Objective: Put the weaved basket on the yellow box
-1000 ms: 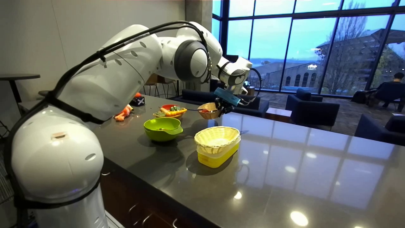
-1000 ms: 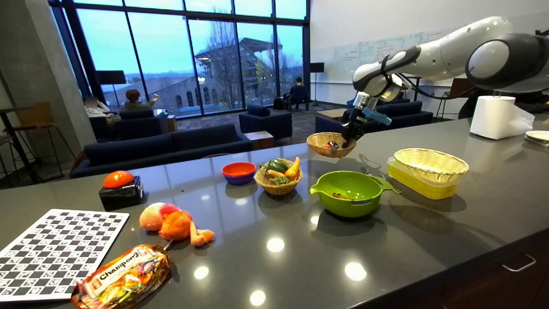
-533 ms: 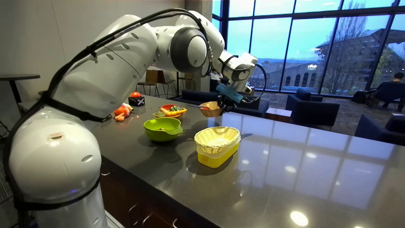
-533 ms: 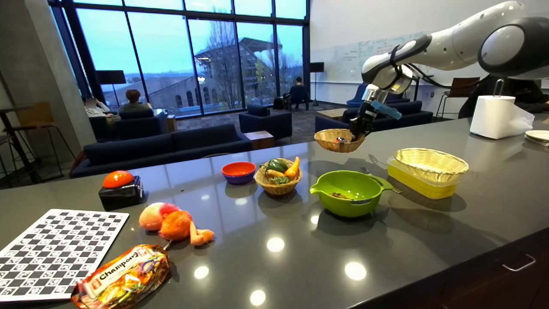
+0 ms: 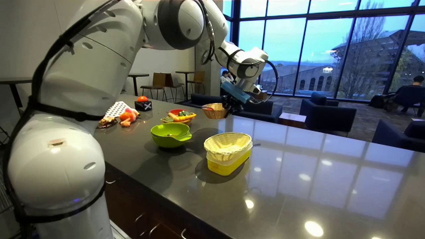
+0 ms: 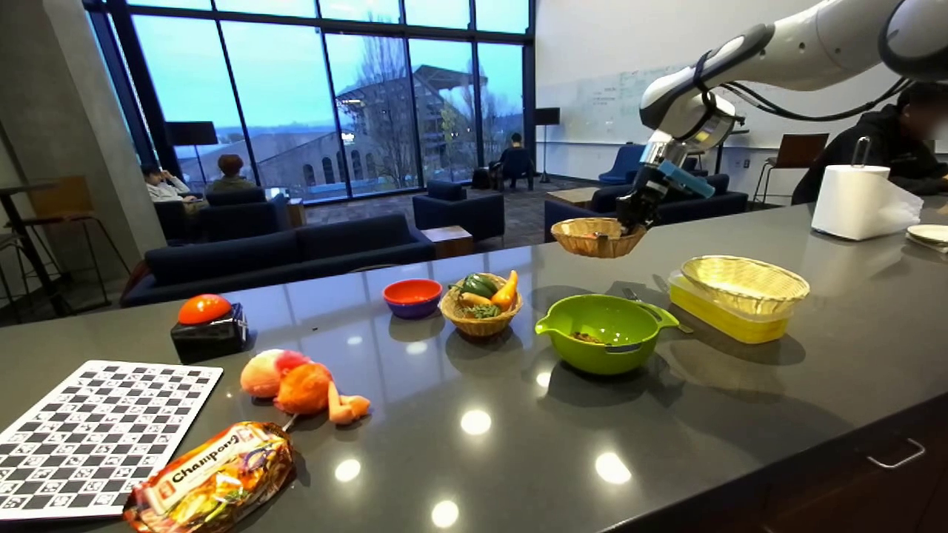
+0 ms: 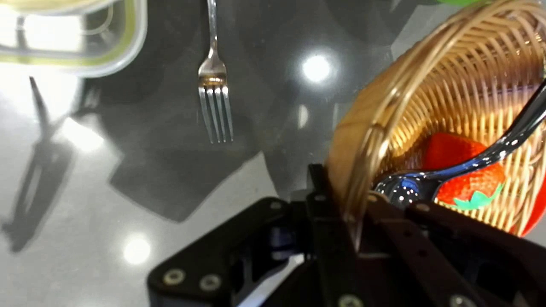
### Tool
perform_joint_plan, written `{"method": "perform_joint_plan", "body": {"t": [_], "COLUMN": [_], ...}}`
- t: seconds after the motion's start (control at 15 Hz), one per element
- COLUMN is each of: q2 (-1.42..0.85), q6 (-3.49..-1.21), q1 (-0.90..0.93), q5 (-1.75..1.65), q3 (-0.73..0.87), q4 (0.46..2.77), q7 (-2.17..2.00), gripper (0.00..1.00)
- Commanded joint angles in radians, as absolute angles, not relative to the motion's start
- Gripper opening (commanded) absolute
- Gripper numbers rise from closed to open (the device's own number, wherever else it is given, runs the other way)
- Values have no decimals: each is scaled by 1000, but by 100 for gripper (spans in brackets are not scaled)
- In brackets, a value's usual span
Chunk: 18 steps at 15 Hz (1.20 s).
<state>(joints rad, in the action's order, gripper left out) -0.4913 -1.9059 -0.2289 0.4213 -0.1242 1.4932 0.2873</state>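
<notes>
Tall windows [image 5: 282, 39] rise behind a dark, glossy tabletop [image 6: 533, 481] on which a green bowl [image 6: 589, 355] stands. Compared with half a second earlier, the arm [image 5: 99, 63] is raised further and the weaved basket [image 6: 592, 242] hangs slightly higher in both exterior views; in an exterior view the checkered board [image 5: 116, 110] and a shiny packet [image 5: 107, 122], then hidden by the arm, now show well apart from the green bowl. Gripping the weaved basket by its rim, the gripper [image 7: 346, 194] has its jaws nearly together, with only the woven edge between them. Held in the air near the green bowl, it carries a strawberry [image 7: 473, 183] and a dark, glossy utensil [image 7: 486, 157]. Near the green bowl, on its handle side, the yellow box [image 6: 729, 317] sits on the tabletop, topped by a pale wicker basket [image 6: 744, 283]; the weaved basket is apart from it. A fork [image 7: 212, 66] lies just beside the green bowl's handle. Off the green bowl's spout side, the packet's label [image 6: 206, 460] reads "Champong" and a button box [image 5: 141, 106] bears a white X. Whiteboard [image 6: 615, 96] writing is too faint to read.
</notes>
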Motion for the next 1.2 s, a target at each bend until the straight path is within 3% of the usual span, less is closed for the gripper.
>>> {"method": "perform_joint_plan", "body": {"t": [0.0,0.47,1.13], "q2": [-340,-185,-10], "q6": [-1970,-2093,-2131], "q1": [-222,-209,-165], "q5": [487,604,609], "q3": [-98,-60,16], "q4": [1697,1960,2162], "q7": [323,393,397], "gripper": [2,2,2]}}
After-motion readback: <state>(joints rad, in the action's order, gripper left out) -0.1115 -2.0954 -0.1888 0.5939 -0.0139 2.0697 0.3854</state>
